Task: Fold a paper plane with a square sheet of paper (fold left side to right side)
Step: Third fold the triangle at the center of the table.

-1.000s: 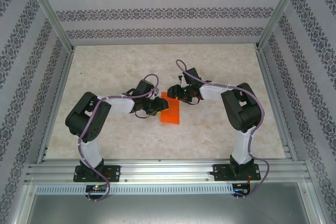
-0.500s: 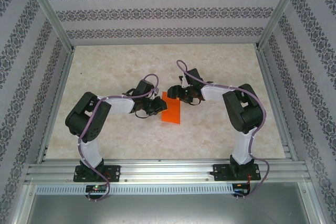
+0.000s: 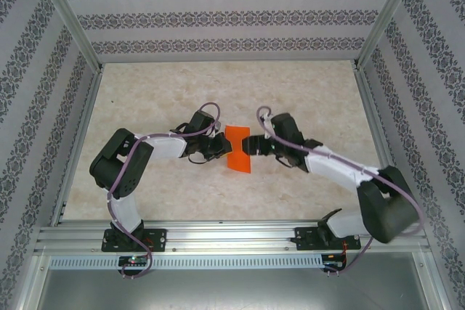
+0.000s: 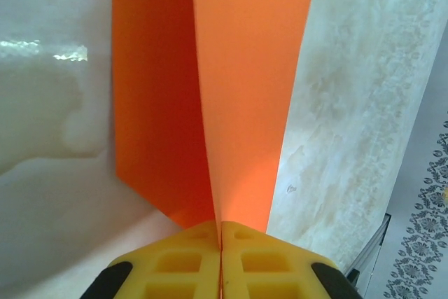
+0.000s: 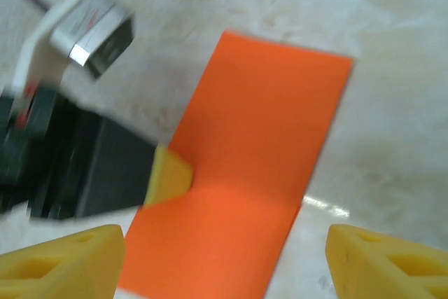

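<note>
The orange sheet of paper (image 3: 237,149) is lying near the middle of the marbled tabletop (image 3: 182,92) as a narrow rectangle. Its long edges are running away from the arm bases, tilted slightly.

The left arm (image 3: 120,168) is rising from its base to a high elbow. Its forearm is then angling right and slightly away, putting the left gripper (image 3: 216,147) at the sheet's left long edge. In the left wrist view the left gripper (image 4: 220,260) is pinching the paper. Its yellow pads (image 4: 185,267) are pressing flat together, with the sheet's edge caught in the seam between them. From that seam the sheet (image 4: 245,89) is spreading out as two orange faces, a darker one on the left and a brighter one on the right. They are meeting along a straight line.

The right arm (image 3: 385,208) is folding low to the right of its base. Its forearm is stretching up and left toward the sheet, with the right gripper (image 3: 253,143) at the right long edge. In the right wrist view its yellow fingers (image 5: 66,260) are standing wide apart and gripping nothing, with the sheet (image 5: 266,131) lying on the table between and beyond them.
</note>
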`<state>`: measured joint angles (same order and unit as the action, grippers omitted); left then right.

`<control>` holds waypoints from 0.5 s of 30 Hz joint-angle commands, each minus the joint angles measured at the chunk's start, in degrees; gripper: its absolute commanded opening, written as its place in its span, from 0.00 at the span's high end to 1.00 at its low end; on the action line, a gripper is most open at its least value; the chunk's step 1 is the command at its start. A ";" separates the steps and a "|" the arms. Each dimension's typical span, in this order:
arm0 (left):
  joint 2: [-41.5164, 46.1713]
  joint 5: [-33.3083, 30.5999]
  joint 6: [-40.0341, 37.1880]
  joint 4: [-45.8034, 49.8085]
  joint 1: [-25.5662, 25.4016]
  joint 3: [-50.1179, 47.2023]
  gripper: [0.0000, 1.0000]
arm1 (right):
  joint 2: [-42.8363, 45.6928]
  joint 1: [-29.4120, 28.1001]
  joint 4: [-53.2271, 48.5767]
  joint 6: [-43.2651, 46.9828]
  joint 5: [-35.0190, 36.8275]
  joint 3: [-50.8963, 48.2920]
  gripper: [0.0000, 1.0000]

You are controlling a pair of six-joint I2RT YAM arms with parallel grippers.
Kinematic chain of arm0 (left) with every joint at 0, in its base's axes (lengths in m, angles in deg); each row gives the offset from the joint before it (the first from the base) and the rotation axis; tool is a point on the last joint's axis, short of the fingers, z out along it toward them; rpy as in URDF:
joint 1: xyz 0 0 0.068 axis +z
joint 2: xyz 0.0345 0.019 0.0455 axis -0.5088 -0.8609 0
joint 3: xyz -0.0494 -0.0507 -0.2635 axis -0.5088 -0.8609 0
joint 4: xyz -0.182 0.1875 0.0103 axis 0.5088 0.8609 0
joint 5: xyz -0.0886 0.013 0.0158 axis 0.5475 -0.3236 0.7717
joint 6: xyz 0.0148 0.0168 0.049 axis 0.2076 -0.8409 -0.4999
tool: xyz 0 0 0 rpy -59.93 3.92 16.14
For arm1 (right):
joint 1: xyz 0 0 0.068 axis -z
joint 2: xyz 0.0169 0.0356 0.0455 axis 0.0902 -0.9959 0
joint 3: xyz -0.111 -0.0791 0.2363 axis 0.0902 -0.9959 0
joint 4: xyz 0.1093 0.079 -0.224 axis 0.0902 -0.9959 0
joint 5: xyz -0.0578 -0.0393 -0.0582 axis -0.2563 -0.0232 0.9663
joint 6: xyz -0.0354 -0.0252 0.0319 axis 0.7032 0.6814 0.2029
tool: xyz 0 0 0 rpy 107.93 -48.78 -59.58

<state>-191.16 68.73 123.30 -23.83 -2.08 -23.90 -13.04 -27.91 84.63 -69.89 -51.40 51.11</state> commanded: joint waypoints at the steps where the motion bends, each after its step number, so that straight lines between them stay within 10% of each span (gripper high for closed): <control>1: 1.76 -0.57 1.41 -2.19 -0.54 -0.67 0.91 | 4.85 -7.33 7.58 5.45 7.77 -6.98 0.24; 6: 2.22 -0.66 1.36 -1.84 -0.56 -0.98 0.91 | 4.24 -20.92 11.25 17.44 19.86 -9.13 0.24; 15: 2.34 -0.29 1.45 -2.24 -0.56 -1.40 0.92 | -8.89 -26.62 10.19 25.50 26.97 -0.99 0.24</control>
<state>-190.61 68.78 123.85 -24.07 -2.13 -24.55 -19.47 -53.30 93.75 -49.85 -29.39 47.54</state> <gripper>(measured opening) 0.086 0.761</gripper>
